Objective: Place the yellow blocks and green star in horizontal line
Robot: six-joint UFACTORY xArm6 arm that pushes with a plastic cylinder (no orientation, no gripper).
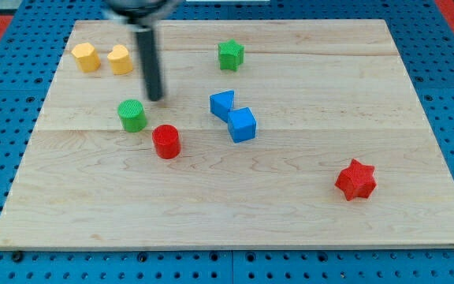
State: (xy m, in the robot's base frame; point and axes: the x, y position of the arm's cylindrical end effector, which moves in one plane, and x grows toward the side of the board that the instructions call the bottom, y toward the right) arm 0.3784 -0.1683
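Yellow blocks (pixel 86 57) (pixel 120 59) sit left of my tip (pixel 156 98); green star (pixel 230 55) right; no jaws here

The light on my worktop (pixel 290 213) is bright and even, seemingly from overhead, with no hard glare on the pale wood. Shadows are soft and short: a faint dark rim hugs the base of the red star (pixel 356 179) and the red cylinder (pixel 166 141). The blocks and wood grain read fairly sharp, colours saturated. My rod is the soft part: its upper end at the view's top is smeared and out of focus, and my tip (pixel 156 99) is slightly blurred. The worktop's edges taper toward the top from perspective.
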